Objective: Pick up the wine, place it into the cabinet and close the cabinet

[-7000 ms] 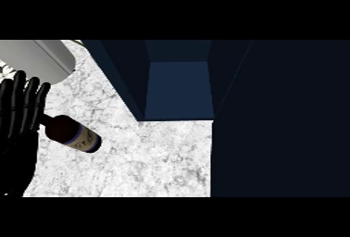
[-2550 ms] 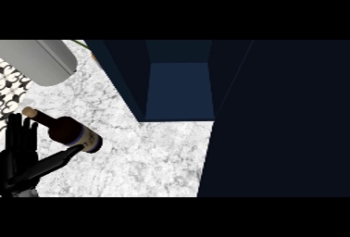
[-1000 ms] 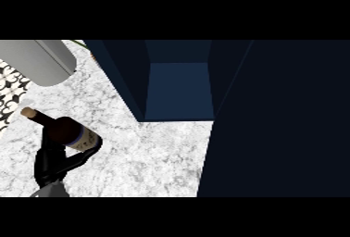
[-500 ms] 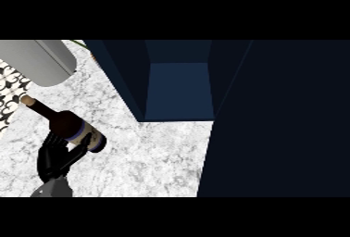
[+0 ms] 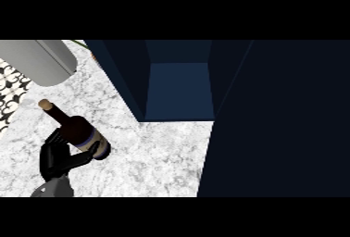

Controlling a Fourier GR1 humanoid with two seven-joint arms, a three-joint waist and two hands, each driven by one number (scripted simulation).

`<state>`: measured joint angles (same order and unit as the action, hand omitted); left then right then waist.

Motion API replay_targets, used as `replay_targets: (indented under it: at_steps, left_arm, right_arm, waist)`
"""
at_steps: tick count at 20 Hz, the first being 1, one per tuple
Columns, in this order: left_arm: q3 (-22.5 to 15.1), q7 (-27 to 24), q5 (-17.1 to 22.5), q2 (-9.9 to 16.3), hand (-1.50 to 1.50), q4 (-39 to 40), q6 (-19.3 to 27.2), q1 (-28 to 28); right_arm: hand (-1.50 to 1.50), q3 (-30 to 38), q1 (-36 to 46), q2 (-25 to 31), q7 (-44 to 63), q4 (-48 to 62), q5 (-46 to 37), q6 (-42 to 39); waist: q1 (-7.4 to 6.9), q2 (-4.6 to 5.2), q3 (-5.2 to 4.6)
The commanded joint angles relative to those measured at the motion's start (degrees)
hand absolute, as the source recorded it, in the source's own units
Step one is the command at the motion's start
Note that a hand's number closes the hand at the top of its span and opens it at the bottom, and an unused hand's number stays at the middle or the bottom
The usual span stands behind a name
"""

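The open cabinet door is the biggest thing in view, a dark navy slab filling the right side from top to bottom. Just left of it the cabinet stands open, its blue inner floor and walls visible, its front edge meeting the desk. The marble desk spreads pale and mottled across the lower left and middle. A light grey cylinder lies across the upper left corner, above and well apart from the bottle, and a black-and-white patterned floor strip shows along the left edge beyond the desk.

Between the bottle and the cabinet opening there is only bare marble; the cabinet's left wall is the nearest thing on that path.

The wine bottle is tilted, cork toward the upper left, base toward the lower right, at the desk's left side. The left hand comes up from the lower edge and curls its fingers round the bottle's lower body. The right hand is out of sight.

Compared with half a second ago, the bottle has shifted slightly down and to the right with the hand; seven seconds ago the hand lay open beside the bottle, not around it.
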<state>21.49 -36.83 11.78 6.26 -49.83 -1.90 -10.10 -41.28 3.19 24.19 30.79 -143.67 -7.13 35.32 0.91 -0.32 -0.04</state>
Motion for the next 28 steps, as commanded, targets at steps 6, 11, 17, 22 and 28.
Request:
replay_targets:
  at_steps: [6,11,17,22,28]
  left_arm:
    - [-13.87,-3.56,-6.97,-1.73,1.50,-2.23,-15.28,5.42]
    - [-18.99,1.00,-6.74,-4.64,1.50,-13.00,-17.35,10.06]
    - [-23.16,7.40,-5.53,-6.16,1.50,-24.97,-15.56,14.57]
    - [-29.20,10.08,-2.98,-6.23,1.50,-30.21,-12.70,17.65]
    - [-37.35,14.97,-2.48,-6.25,1.50,-34.41,0.50,13.04]
  right_arm:
    - [-1.50,-0.34,-1.86,2.97,2.84,-10.56,-3.44,1.07]
    - [-1.50,1.35,-2.77,3.53,1.97,-9.48,-3.25,1.48]
    - [-1.50,1.81,-1.09,3.72,3.33,-10.08,-3.36,1.45]
    - [-1.50,1.15,-4.85,5.31,-0.20,-11.12,-2.35,0.93]
    - [-1.50,2.66,-3.66,6.27,2.75,-13.26,-1.36,1.98]
  waist:
    - [0.60,-0.30,-0.07]
    - [-0.48,-0.12,0.03]
    - [-0.74,-0.11,0.02]
    - [-0.57,-0.08,0.04]
    - [-0.05,-0.08,-0.05]
